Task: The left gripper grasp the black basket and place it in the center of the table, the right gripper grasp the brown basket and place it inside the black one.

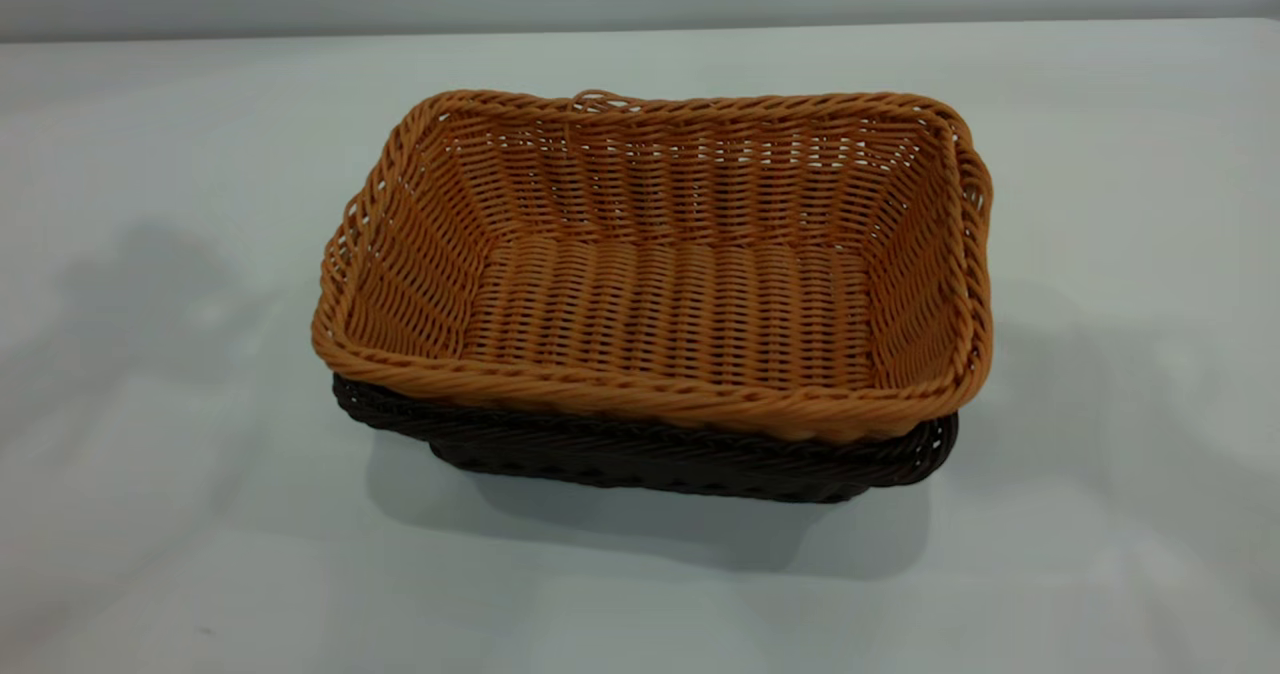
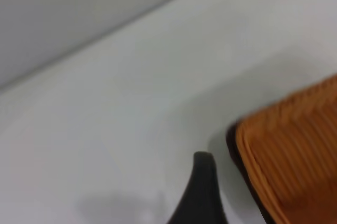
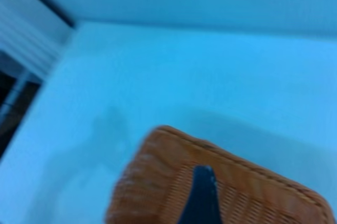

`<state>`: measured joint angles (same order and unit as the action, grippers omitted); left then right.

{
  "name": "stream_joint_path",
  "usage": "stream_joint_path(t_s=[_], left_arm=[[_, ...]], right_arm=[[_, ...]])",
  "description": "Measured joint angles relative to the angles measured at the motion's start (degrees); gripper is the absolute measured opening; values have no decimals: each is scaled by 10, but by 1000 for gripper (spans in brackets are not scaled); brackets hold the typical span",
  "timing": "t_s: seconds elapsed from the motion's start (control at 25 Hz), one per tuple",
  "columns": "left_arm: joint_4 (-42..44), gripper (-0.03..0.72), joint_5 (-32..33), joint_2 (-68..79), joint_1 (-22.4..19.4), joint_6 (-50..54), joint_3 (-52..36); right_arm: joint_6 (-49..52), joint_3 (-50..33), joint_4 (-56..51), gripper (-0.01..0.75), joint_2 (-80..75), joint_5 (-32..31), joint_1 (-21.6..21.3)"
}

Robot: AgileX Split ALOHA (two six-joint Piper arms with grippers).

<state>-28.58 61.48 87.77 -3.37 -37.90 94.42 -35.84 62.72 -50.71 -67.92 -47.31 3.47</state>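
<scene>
The brown basket [image 1: 660, 284] sits nested inside the black basket [image 1: 650, 459] in the middle of the table [image 1: 150, 354]. Only the black basket's rim and lower wall show beneath it. Neither gripper shows in the exterior view. In the left wrist view my left gripper [image 2: 202, 195] hangs above the bare table, beside a corner of the brown basket [image 2: 295, 150] with the black basket's rim [image 2: 234, 153] under it, touching neither. In the right wrist view my right gripper [image 3: 201, 197] is above the brown basket [image 3: 158, 182], apart from it.
The table's far edge [image 1: 640, 29] meets a grey wall. Faint shadows of the arms lie on the table to the left and right of the baskets.
</scene>
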Motion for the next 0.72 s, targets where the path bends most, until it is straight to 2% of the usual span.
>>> stream_joint_path(t_s=[0.12, 0.36, 0.56, 0.72], left_arm=[[53, 573, 54, -41, 0, 82, 0], [133, 573, 54, -110, 0, 255, -29], [186, 573, 54, -206, 0, 283, -150], [204, 573, 54, -322, 0, 295, -274]], right_arm=[[3, 1, 4, 552, 76, -67, 0], [30, 1, 19, 552, 166, -162, 0], [64, -15, 53, 552, 226, -209, 0], [79, -83, 66, 552, 289, -214, 0]])
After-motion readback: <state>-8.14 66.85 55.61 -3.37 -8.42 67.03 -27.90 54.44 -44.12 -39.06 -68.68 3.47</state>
